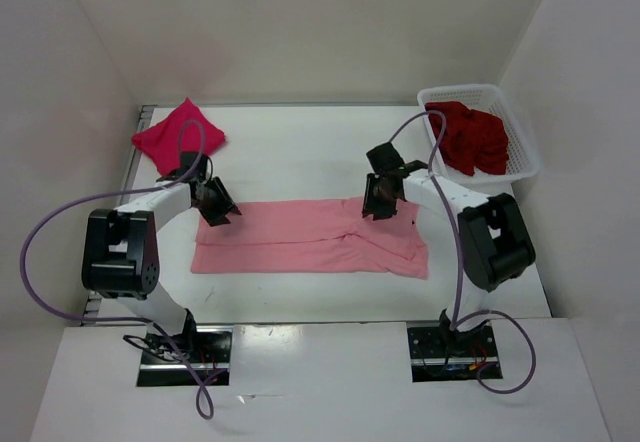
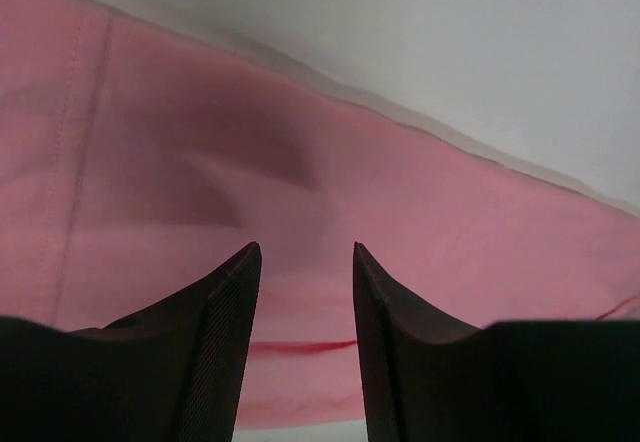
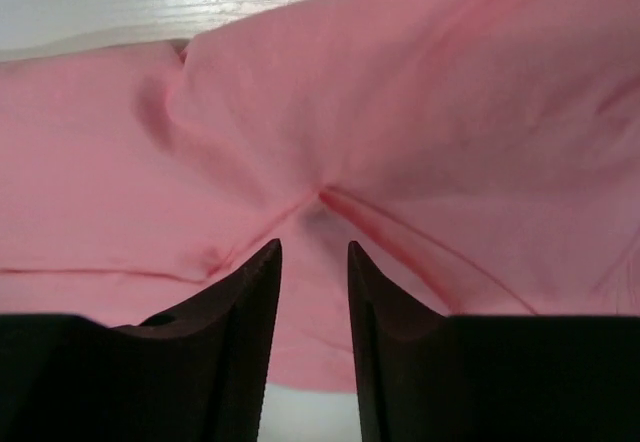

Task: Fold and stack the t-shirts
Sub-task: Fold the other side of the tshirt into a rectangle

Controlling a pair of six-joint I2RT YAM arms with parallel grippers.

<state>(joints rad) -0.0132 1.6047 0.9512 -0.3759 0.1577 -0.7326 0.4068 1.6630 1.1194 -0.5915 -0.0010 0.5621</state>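
Observation:
The light salmon pink t-shirt [image 1: 310, 237] lies in a long folded strip across the middle of the table. It fills the left wrist view [image 2: 200, 162] and the right wrist view [image 3: 400, 112]. My left gripper [image 1: 215, 207] hangs over the strip's far left corner, and in its wrist view it [image 2: 306, 250] is open with cloth showing between the fingers. My right gripper [image 1: 378, 200] is over the strip's far right edge, and in its wrist view it [image 3: 314, 246] is open just above a crease. The crimson-pink t-shirt [image 1: 178, 137] lies folded at the far left. The dark red t-shirt [image 1: 472, 139] is bunched in the basket.
A white lattice basket [image 1: 515, 122] stands at the far right corner of the table. White walls enclose the table at the back and both sides. Purple cables loop from both arms.

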